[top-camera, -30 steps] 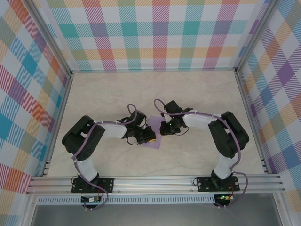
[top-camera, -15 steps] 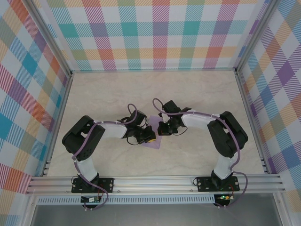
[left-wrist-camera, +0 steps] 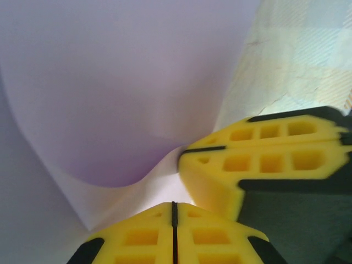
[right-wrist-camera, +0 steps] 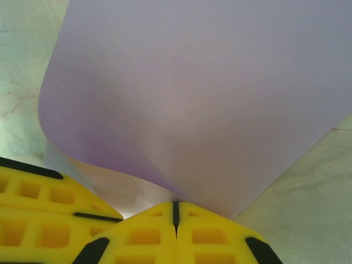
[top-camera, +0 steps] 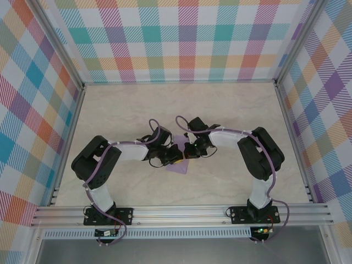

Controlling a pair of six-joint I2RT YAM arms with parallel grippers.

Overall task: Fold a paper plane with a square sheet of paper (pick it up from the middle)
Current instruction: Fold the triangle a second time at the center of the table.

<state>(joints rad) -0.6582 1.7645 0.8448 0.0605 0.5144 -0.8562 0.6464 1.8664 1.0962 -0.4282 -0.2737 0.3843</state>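
A: Plaid walls (top-camera: 187, 44), pale marbled tabletop (top-camera: 231, 110). Where's the paper?
B: Near the tabletop's middle. The square sheet of paper (top-camera: 179, 167) is betw. the two tools. Part of it is lifted & bowed up like a hood, and a corner looks to lie on the surface just below them.
A: Tool state?
B: Both closed. On the left tool (left-wrist-camera: 173, 204) the pads are together w/ the sheet's lower layer running into the tip, so pinched, I'd say. The right tool (right-wrist-camera: 175, 203) is the same, paper curling up straight from its tip. They nip approx the same spot, tips v. close, maybe touching.
A: So what bites us?
B: 1) Tear. It's thin paper w/ two pinches right beside each other. If the tools pull apart or twist unevenly, it rips betw. them.
2) Stray crease. The hood has no sharp fold yet. Press it down skewed & the centre line lands off-axis, so the plane comes out lopsided.
3) Slip. Each grip seems to have only a sliver of sheet, and a quick move could pop it free.
4) Tools knocking each other, since there's no room there.
A: Worst one?
B: Prob the skewed crease. Can't undo it.
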